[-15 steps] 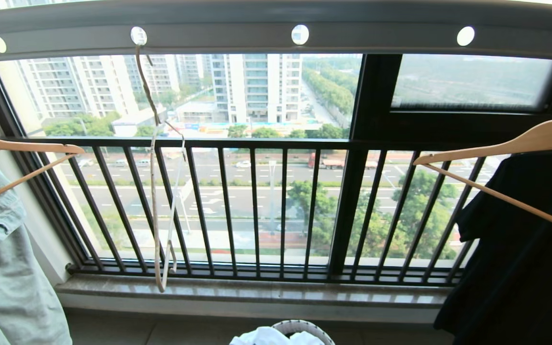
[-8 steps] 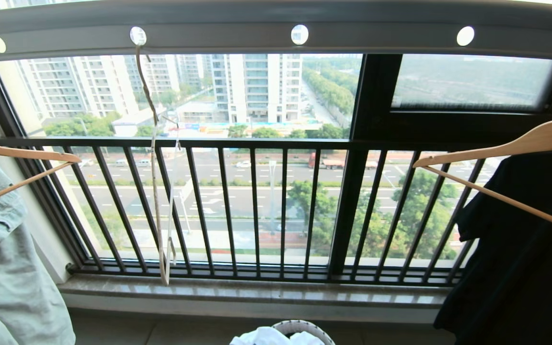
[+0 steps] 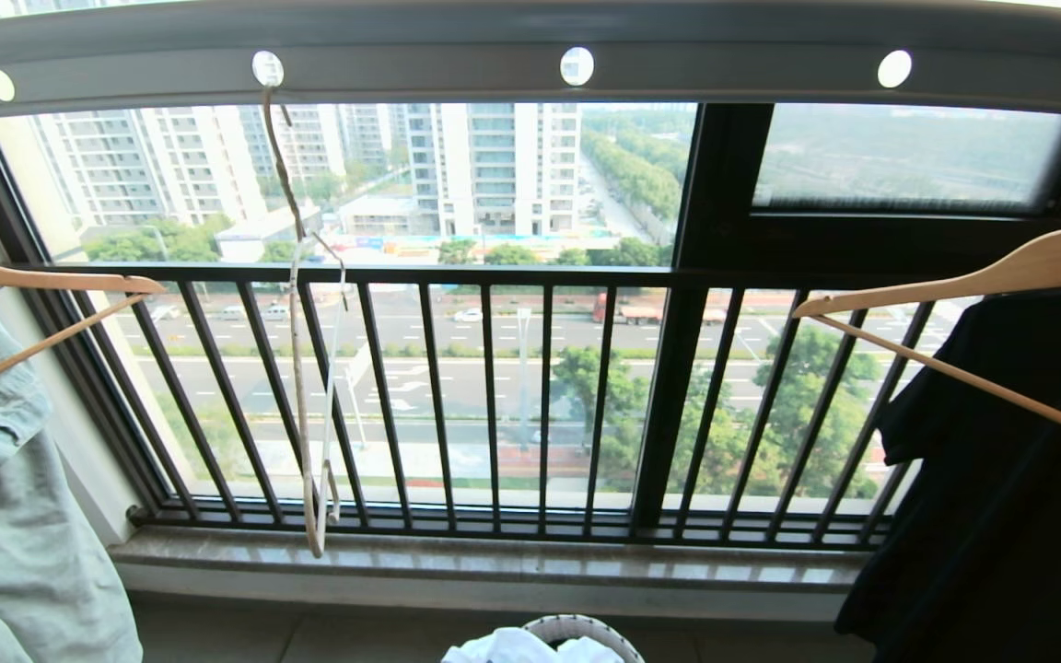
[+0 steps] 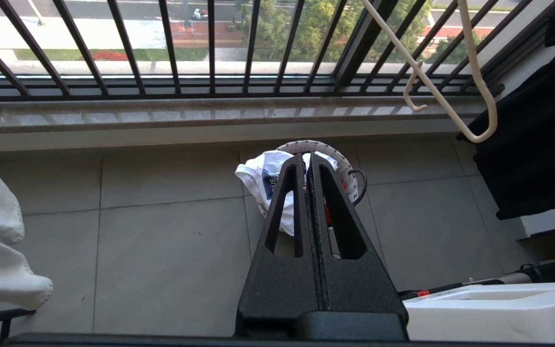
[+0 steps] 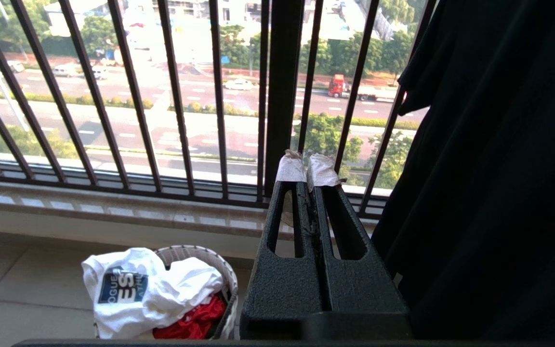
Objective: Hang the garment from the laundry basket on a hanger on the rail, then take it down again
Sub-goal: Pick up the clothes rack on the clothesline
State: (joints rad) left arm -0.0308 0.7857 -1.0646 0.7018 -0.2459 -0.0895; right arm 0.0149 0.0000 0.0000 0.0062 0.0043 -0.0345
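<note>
left gripper (image 4: 307, 161): clenched, empty, above laundry basket (image 4: 350, 166) | right gripper (image 5: 310, 171): clenched, empty

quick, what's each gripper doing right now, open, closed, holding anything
Left gripper: closed, empty, above the laundry basket.
Right gripper: closed, holding nothing, beside the black garment.

Black, textured, slotted wedge jaws; the right gripper (image 5: 309, 168) has white-taped tips.
</note>
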